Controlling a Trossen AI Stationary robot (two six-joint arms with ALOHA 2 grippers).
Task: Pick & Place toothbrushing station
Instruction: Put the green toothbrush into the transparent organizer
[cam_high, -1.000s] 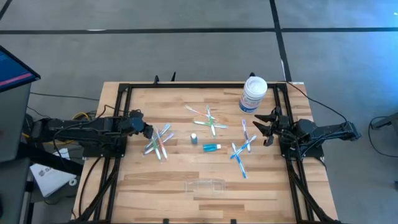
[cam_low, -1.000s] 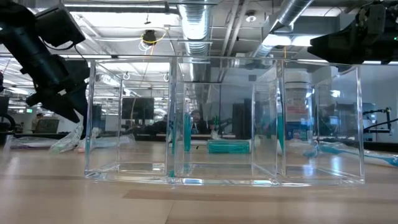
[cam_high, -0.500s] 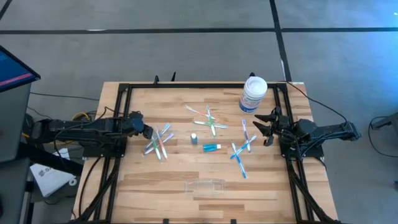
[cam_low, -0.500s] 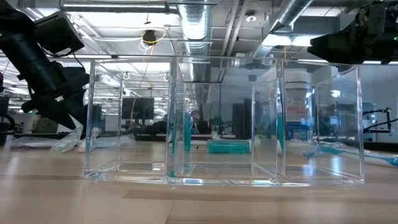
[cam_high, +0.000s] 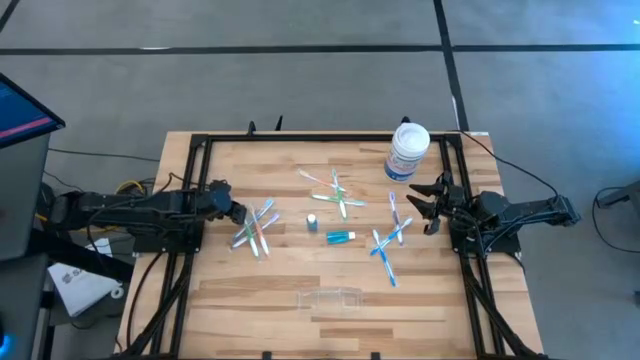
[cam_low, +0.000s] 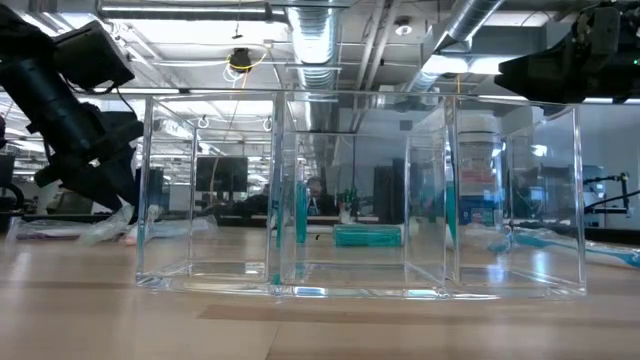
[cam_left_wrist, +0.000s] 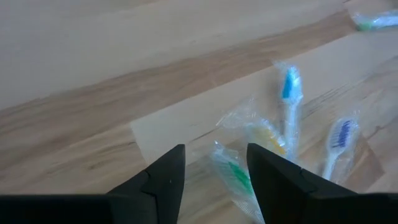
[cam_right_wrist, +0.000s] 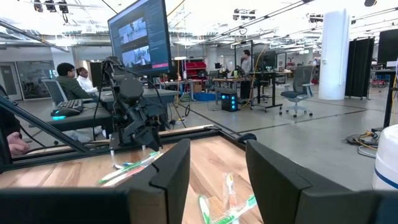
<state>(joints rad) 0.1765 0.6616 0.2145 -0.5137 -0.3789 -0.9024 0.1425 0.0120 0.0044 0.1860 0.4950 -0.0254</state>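
A clear shallow tray (cam_high: 328, 297) lies near the table's near edge and fills the low view (cam_low: 360, 200). Wrapped toothbrushes lie flat in three heaps: left (cam_high: 255, 228), far middle (cam_high: 336, 192) and right (cam_high: 388, 242). A teal tube (cam_high: 340, 236) lies between them. My left gripper (cam_high: 237, 212) is open at the left heap's left end. In the left wrist view (cam_left_wrist: 214, 177) its fingers stand on either side of a wrapped green toothbrush (cam_left_wrist: 235, 177). My right gripper (cam_high: 428, 206) is open and empty at the right edge, above the table.
A big white tub with a blue label (cam_high: 407, 150) stands at the far right. A small white and blue item (cam_high: 312, 222) stands left of the tube. Black frame rails (cam_high: 190, 250) run along the table's sides. Bare wood lies around the tray.
My left gripper has sunk a little toward the table at the left heap and drawn slightly toward the table's left edge. It is closing.
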